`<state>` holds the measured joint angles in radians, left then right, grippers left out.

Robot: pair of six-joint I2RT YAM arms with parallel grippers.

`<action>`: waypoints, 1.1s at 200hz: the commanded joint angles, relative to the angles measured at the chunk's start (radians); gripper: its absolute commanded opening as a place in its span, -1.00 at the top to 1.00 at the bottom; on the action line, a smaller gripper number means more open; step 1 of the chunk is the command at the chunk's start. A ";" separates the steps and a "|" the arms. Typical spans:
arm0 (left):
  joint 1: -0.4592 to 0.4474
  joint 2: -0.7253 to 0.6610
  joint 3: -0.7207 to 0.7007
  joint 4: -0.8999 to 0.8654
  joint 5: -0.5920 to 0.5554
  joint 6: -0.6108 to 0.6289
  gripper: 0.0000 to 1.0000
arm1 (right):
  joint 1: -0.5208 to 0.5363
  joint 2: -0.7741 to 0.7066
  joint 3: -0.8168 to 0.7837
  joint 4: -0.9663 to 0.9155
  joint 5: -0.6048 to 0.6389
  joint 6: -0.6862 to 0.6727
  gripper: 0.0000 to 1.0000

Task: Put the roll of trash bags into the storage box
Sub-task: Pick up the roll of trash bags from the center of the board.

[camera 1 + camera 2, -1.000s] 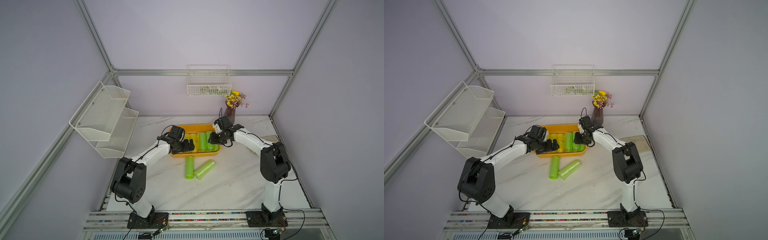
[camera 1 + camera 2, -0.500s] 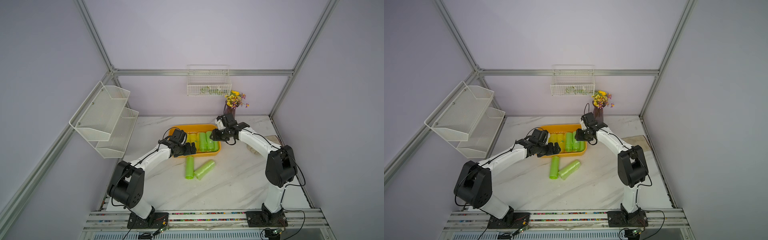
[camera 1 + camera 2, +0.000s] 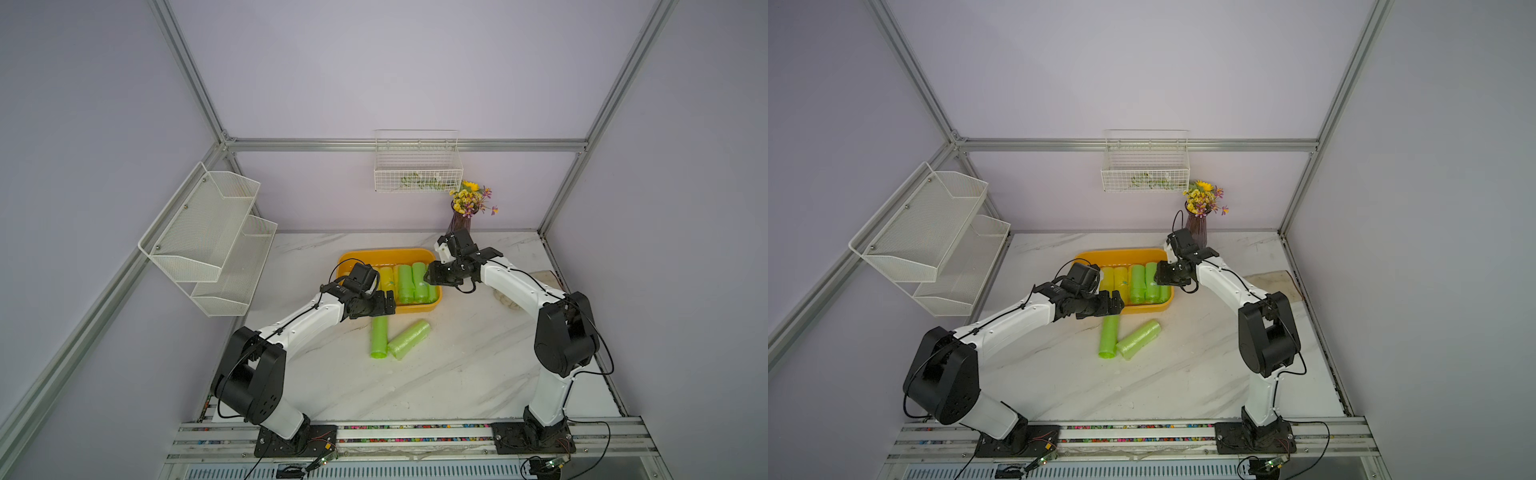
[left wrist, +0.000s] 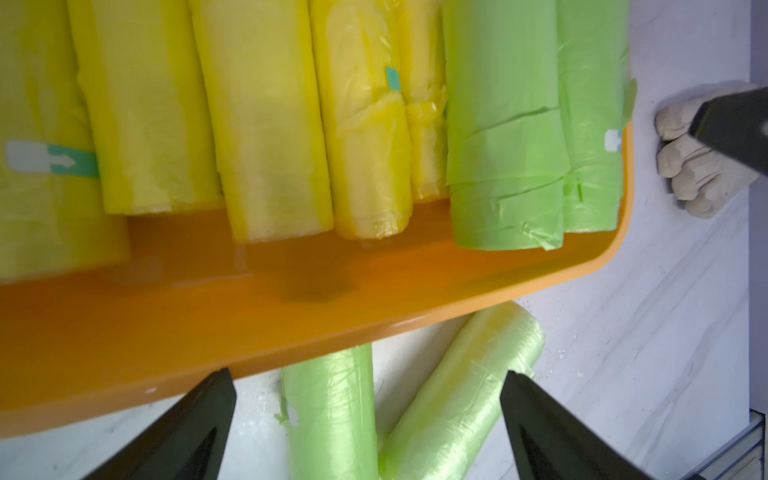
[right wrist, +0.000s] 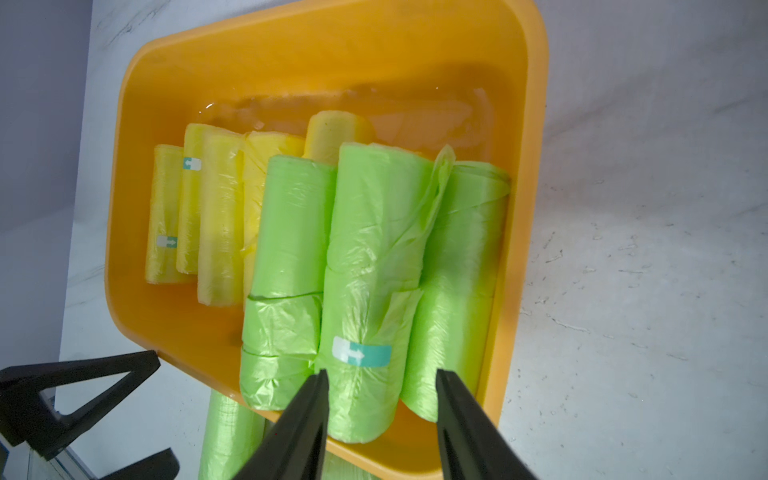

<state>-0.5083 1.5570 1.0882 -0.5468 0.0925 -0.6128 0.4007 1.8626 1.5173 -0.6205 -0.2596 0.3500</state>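
- Trash-bag rolls outside the tub: two green ones lie on the marble table (image 3: 457,374), just in front of the storage box (image 3: 386,252).
- I see the straight roll (image 3: 379,337) pointing its far end at the box's front wall. The slanted roll (image 3: 410,337) angles in beside it, and their near ends touch.
- Inside the box, yellow rolls (image 5: 216,224) fill the left part. Three green rolls (image 5: 291,249) are packed against the right wall, and bare orange floor shows along the far wall.
- My left gripper (image 4: 368,372) hangs spread wide and empty over the front rim, above the loose rolls' far ends.
- My right gripper (image 5: 382,372) sits over the box's right side. Its fingers stand roughly a roll apart astride the middle green roll (image 5: 374,270), and I cannot tell whether they pinch it.
- Bare marble lies between the slanted roll and my right arm. A beige cloth lump (image 3: 509,297) sits near the box's right wall, under that arm.
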 commanded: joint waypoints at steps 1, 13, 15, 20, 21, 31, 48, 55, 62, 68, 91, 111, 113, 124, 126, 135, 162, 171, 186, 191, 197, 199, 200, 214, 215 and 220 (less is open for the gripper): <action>-0.015 -0.026 -0.015 -0.062 -0.032 -0.036 -0.99 | -0.007 -0.042 -0.013 0.013 -0.001 -0.011 0.05; -0.022 -0.028 -0.022 -0.067 -0.033 -0.044 -0.99 | -0.009 -0.043 -0.017 0.015 -0.001 -0.011 0.05; -0.023 -0.028 -0.022 -0.068 -0.033 -0.045 -0.99 | -0.010 -0.043 -0.017 0.015 -0.001 -0.011 0.05; -0.025 -0.028 -0.025 -0.070 -0.033 -0.049 -0.99 | -0.010 -0.043 -0.018 0.015 -0.001 -0.011 0.05; -0.026 -0.029 -0.026 -0.070 -0.033 -0.048 -0.99 | -0.009 -0.043 -0.018 0.015 -0.002 -0.011 0.05; -0.033 -0.029 -0.034 -0.070 -0.033 -0.053 -1.00 | -0.011 -0.043 -0.021 0.016 -0.001 -0.011 0.05; -0.039 -0.021 -0.042 -0.070 -0.028 -0.059 -0.99 | -0.011 -0.044 -0.027 0.019 -0.003 -0.009 0.05; -0.039 -0.015 -0.044 -0.070 -0.023 -0.059 -1.00 | -0.012 -0.043 -0.029 0.021 -0.004 -0.008 0.05; -0.041 -0.008 -0.042 -0.069 -0.017 -0.060 -0.99 | -0.013 -0.044 -0.031 0.023 -0.006 -0.007 0.05; -0.042 -0.004 -0.041 -0.068 -0.012 -0.059 -1.00 | -0.013 -0.046 -0.034 0.023 -0.007 -0.006 0.05; -0.042 0.016 -0.039 -0.067 0.000 -0.058 -0.98 | -0.014 -0.049 -0.041 0.025 -0.007 -0.006 0.06; -0.046 0.031 -0.044 -0.065 0.007 -0.060 -0.86 | -0.016 -0.053 -0.050 0.030 -0.004 -0.004 0.05; -0.045 0.032 -0.044 -0.065 0.007 -0.060 -0.84 | -0.016 -0.054 -0.051 0.030 -0.004 -0.003 0.05; -0.048 0.043 -0.049 -0.065 0.009 -0.063 -0.78 | -0.016 -0.054 -0.055 0.031 -0.006 -0.002 0.06; -0.048 0.044 -0.050 -0.065 0.010 -0.062 -0.77 | -0.016 -0.054 -0.055 0.032 -0.007 -0.002 0.06; -0.053 0.049 -0.053 -0.064 0.010 -0.065 -0.72 | -0.017 -0.055 -0.060 0.034 -0.008 0.000 0.05; -0.062 0.062 -0.057 -0.052 0.009 -0.071 -0.62 | -0.019 -0.054 -0.067 0.042 -0.011 0.002 0.05; -0.066 0.069 -0.057 -0.049 0.006 -0.072 -0.60 | -0.019 -0.054 -0.069 0.041 -0.012 0.003 0.05; -0.068 0.079 -0.054 -0.046 0.000 -0.071 -0.57 | -0.019 -0.056 -0.072 0.041 -0.012 0.003 0.06; -0.069 0.082 -0.052 -0.045 0.001 -0.071 -0.55 | -0.020 -0.057 -0.074 0.042 -0.011 0.003 0.06; -0.070 0.087 -0.050 -0.045 0.001 -0.071 -0.54 | -0.020 -0.058 -0.074 0.042 -0.011 0.003 0.05; -0.070 0.088 -0.049 -0.046 0.000 -0.070 -0.54 | -0.020 -0.057 -0.075 0.041 -0.010 0.003 0.06; -0.070 0.090 -0.048 -0.046 0.000 -0.071 -0.53 | -0.020 -0.057 -0.075 0.042 -0.010 0.003 0.06; -0.073 0.097 -0.043 -0.042 -0.005 -0.068 -0.48 | -0.023 -0.060 -0.079 0.042 -0.010 0.003 0.06; -0.073 0.097 -0.042 -0.042 -0.005 -0.068 -0.48 | -0.022 -0.060 -0.079 0.043 -0.010 0.003 0.06; -0.073 0.099 -0.042 -0.041 -0.007 -0.068 -0.46 | -0.022 -0.061 -0.080 0.044 -0.010 0.003 0.05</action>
<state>-0.5735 1.6485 1.0302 -0.6147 0.0925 -0.6735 0.3904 1.8435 1.4487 -0.5980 -0.2642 0.3538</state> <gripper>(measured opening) 0.745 0.473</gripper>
